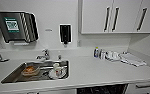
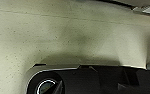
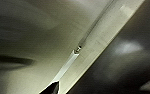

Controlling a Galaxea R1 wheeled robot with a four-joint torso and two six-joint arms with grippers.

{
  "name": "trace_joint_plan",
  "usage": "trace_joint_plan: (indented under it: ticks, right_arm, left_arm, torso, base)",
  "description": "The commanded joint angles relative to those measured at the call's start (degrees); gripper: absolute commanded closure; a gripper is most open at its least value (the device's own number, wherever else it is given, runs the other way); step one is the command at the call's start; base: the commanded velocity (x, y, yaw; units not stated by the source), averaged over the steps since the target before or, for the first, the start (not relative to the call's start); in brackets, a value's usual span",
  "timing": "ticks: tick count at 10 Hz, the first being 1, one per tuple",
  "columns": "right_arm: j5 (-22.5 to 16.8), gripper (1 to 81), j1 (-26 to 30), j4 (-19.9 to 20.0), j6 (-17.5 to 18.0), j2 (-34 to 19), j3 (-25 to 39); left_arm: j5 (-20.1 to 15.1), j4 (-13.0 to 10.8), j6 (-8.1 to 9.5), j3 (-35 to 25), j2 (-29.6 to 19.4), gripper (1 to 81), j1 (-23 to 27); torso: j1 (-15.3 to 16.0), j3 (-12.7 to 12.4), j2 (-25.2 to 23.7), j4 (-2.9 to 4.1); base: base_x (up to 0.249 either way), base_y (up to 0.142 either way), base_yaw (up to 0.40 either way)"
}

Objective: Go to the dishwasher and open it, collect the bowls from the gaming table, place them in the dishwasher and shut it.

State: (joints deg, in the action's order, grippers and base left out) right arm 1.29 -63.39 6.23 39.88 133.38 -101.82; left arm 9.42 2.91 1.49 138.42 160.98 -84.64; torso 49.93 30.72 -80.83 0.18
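Under the white counter's front edge, right of the sink, the dishwasher (image 1: 101, 89) shows as a dark strip about one cabinet wide. I see only its top part, dark inside. The bowls and the gaming table are out of view. The left wrist view looks onto a pale speckled surface (image 2: 66, 32) with dark robot parts below it. In the right wrist view, blurred pale and dark surfaces meet along a slanted edge (image 3: 91, 57).
The steel sink (image 1: 13, 75) holds a brownish dish (image 1: 29, 70), a white cup (image 1: 56, 68) and a plate. A faucet (image 1: 44, 53), a small bottle (image 1: 96, 52) and folded cloths (image 1: 131, 59) sit on the counter (image 1: 91, 71). White wall cabinets (image 1: 116, 16) hang above; a dispenser (image 1: 16, 26) hangs at the left.
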Motion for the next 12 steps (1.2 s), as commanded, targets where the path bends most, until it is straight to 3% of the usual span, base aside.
trace_joint_plan:
  ticks: [1, 12]
  right_arm:
    - [-9.6, 1.0, 4.5, -4.6, -3.8, 3.3, -1.4]
    - [-9.5, 1.0, 3.8, -5.3, -3.9, 3.4, -0.1]
  left_arm:
    - [-2.4, -0.1, -0.17, -0.5, -0.6, 1.0, 2.9]
    - [-2.6, -0.1, -0.17, -0.5, -0.4, 1.0, 2.9]
  torso:
    - [0.0, 0.0, 0.0, 0.00]
    - [0.0, 0.1, 0.0, 0.00]
  base:
    - [0.000, 0.000, 0.000]
    - [-0.086, 0.000, 0.000]
